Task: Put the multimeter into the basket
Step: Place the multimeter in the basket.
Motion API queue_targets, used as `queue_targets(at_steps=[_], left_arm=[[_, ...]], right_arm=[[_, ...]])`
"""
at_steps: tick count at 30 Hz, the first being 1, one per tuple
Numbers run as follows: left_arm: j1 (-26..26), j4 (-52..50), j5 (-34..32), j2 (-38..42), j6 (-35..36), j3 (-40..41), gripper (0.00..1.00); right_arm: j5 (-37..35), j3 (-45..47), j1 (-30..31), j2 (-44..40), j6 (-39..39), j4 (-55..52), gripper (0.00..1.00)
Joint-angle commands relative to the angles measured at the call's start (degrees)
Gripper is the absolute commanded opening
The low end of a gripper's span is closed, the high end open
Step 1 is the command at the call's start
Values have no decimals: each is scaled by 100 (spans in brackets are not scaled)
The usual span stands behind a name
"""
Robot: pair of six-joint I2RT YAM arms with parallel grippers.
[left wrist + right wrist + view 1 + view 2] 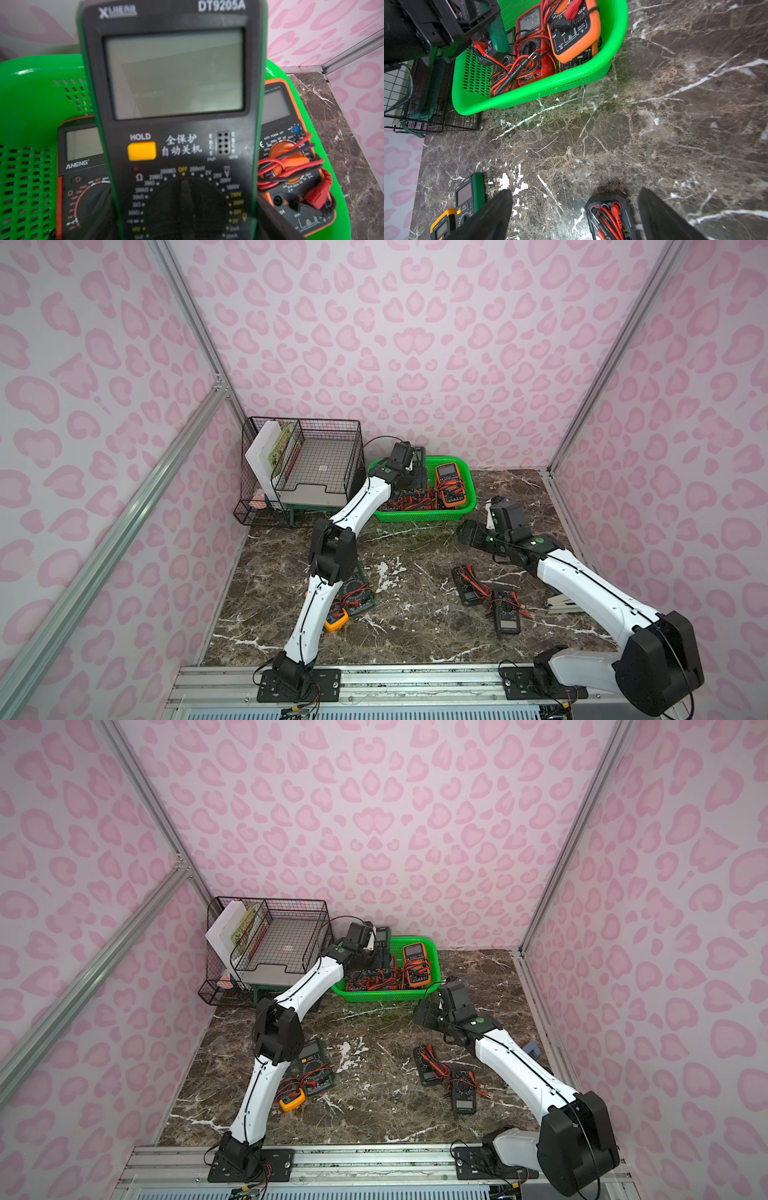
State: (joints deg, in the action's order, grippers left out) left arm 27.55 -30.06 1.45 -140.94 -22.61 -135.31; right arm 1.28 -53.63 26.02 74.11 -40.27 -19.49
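My left gripper [411, 472] is shut on a black multimeter with a green rim [176, 83], marked DT9205A. It holds the meter upright above the left half of the bright green basket [424, 515]; in both top views the meter [381, 938] stands over the basket's back rim. The left wrist view shows basket mesh [31, 93] behind the meter. The basket holds an orange multimeter [449, 485] and red ones with tangled leads [529, 52]. My right gripper [575, 207] hangs open over bare marble, off the basket's right front corner [467, 536], with nothing between its fingers.
A black wire-grid rack [307, 464] stands left of the basket. Two black multimeters [469, 585] [505, 612] lie on the marble tabletop [415, 614] at the front right. A green one [355, 597] and a yellow one [337, 620] lie under my left arm.
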Motion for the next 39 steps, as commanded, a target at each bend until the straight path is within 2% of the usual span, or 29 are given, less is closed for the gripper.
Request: queue_targets(at_steps=[1, 20, 30, 33, 37, 39], left_arm=[[8, 229, 91, -90, -126, -62, 0], [207, -8, -22, -164, -555, 49, 2], [233, -107, 236, -249, -701, 49, 28], [266, -122, 276, -258, -718, 49, 45], [302, -123, 311, -258, -716, 44, 73], [312, -120, 338, -258, -718, 40, 80]], right_arm=[[39, -43, -16, 21, 33, -47, 99], [307, 40, -176, 158, 88, 139, 99], [329, 23, -211, 153, 99, 147, 99], [329, 33, -211, 135, 92, 147, 99], [329, 45, -211, 112, 82, 147, 99], [329, 45, -211, 100, 81, 147, 99]])
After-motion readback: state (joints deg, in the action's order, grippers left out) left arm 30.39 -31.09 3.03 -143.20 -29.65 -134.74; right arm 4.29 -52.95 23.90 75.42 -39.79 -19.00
